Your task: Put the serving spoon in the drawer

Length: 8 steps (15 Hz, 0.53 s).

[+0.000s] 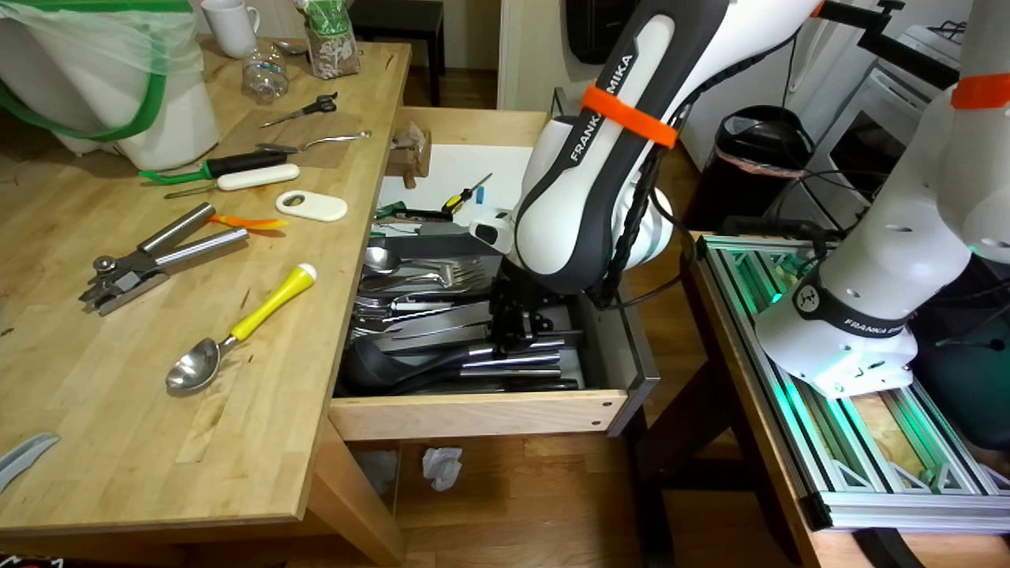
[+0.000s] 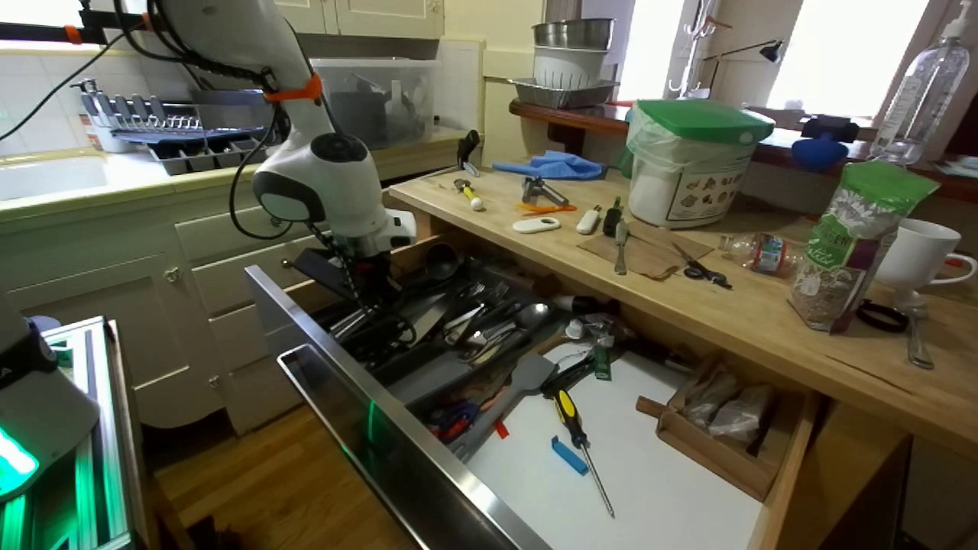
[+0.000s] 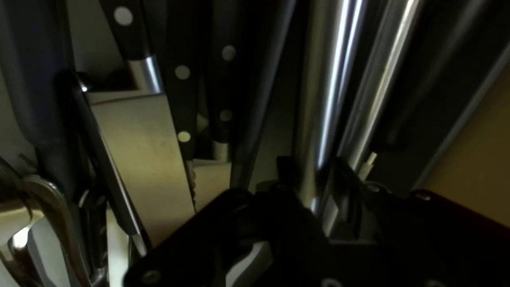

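Serving spoon [image 1: 375,368] lay in the drawer [image 1: 473,415], bowl end toward the bench [image 1: 126,457], pincer [image 3: 314,169] straddled a shiny handle [image 3: 324,91], whether clamped or apart I could not tell

In an exterior view, the arm [image 1: 604,185] reads "FRANKA" and "MIKA" either side of a strap [image 1: 629,116]; the base [image 1: 840,355] reads "FRANKA". Print on the bag [image 2: 852,244] and the tub [image 2: 680,149] is unreadable.
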Available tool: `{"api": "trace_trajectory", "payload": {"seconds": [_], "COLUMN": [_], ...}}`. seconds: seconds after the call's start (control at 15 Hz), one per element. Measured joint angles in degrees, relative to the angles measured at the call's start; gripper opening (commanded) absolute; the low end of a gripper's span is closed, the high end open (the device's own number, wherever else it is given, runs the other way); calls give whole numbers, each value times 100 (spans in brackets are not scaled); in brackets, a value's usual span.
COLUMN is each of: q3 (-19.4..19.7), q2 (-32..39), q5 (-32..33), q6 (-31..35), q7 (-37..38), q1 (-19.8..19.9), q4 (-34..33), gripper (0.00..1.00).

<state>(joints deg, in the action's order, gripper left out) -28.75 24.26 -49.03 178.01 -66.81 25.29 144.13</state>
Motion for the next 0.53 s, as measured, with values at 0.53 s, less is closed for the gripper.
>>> {"api": "trace_trajectory", "payload": {"seconds": [0.53], "q3": [380], "q2": [-361], "q5": [467], "q6": [-975], "q7": [492], "q1": [-407], "q4": [15], "gripper": [100]}}
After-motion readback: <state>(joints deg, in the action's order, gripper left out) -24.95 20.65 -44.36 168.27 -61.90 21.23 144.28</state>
